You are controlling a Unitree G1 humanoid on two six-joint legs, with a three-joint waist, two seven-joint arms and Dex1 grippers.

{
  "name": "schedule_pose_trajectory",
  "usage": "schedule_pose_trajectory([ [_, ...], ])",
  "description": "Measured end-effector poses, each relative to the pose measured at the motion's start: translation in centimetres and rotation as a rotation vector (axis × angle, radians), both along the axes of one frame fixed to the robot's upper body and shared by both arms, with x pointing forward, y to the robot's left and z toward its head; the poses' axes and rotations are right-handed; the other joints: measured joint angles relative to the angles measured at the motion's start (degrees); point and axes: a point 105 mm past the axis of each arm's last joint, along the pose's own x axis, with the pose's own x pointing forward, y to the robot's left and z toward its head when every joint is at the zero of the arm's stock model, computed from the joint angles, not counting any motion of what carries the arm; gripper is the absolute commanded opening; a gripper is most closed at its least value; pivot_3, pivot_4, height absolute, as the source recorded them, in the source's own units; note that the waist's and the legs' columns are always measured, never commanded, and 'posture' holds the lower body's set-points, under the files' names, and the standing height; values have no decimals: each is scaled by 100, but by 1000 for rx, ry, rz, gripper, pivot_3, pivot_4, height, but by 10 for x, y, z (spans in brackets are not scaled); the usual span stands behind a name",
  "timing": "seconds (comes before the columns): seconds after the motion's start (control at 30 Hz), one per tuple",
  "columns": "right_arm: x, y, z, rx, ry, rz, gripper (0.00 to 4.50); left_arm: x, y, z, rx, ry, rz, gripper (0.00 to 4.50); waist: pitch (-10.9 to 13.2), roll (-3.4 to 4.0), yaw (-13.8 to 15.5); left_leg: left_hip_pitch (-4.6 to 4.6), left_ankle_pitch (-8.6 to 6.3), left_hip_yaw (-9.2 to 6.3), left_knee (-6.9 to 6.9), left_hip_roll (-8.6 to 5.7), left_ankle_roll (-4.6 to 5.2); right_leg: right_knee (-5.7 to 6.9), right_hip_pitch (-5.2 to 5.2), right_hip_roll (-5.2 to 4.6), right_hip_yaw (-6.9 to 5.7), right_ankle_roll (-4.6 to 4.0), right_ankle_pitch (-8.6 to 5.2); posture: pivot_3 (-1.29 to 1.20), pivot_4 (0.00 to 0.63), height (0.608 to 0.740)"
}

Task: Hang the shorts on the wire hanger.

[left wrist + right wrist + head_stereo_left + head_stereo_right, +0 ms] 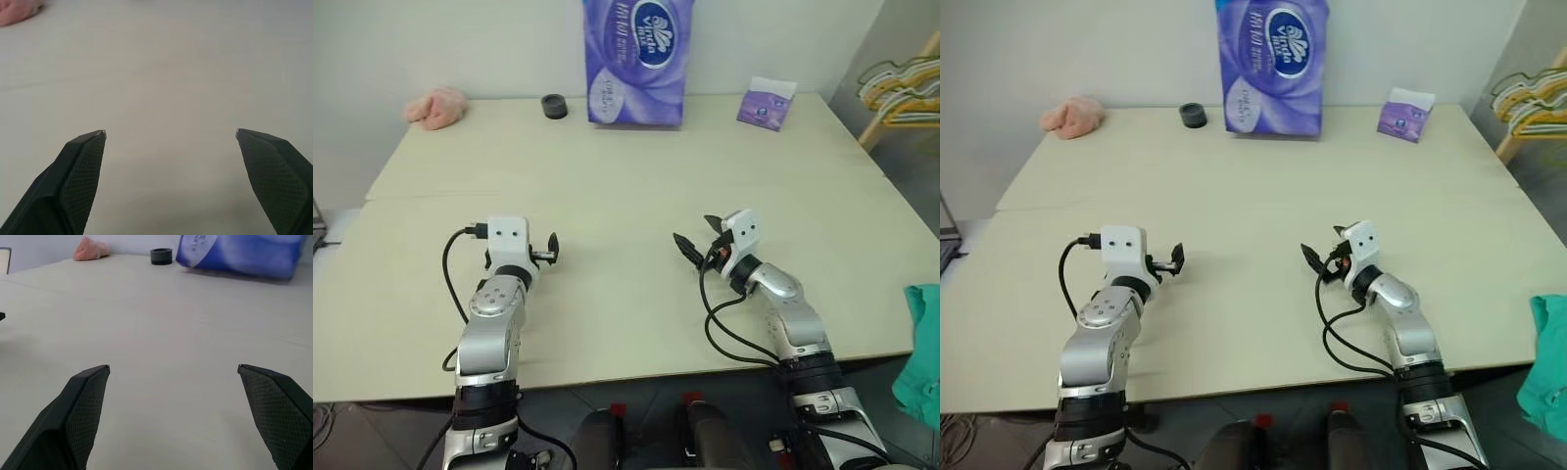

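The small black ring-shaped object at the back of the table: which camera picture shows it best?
The right wrist view: the small black ring-shaped object is largest there, its hollow top visible, near the purple tissue pack. Both head views show it smaller, farther off.

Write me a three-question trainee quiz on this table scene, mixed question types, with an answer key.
1. True or false: the left hand is shut on the shorts.
2. Which thing stands between the black ring and the small purple packet? A) the pink cloth lump B) the big purple tissue pack C) the hangers
3. Fill in: the right hand hangs open over the bare ___.

Key: 1 false; 2 B; 3 table.
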Motion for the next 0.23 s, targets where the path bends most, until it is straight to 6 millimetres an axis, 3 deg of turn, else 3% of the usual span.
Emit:
schedule_pose_trajectory([
  [0.1,6,6,4,18,-1,-1,4472,0,-3,3,-1,-34,-19,4500,3,-6,37,3,20,-9,-1,0,7,-5,9,0,-10,-25,16,139,157,740],
  [0.23,8,7,7,19,-6,3,4472,-2,-7,-2,-30,-44,7,4500,-2,-11,29,15,27,-16,-4,5,14,2,18,10,-14,-33,22,137,178,740],
])
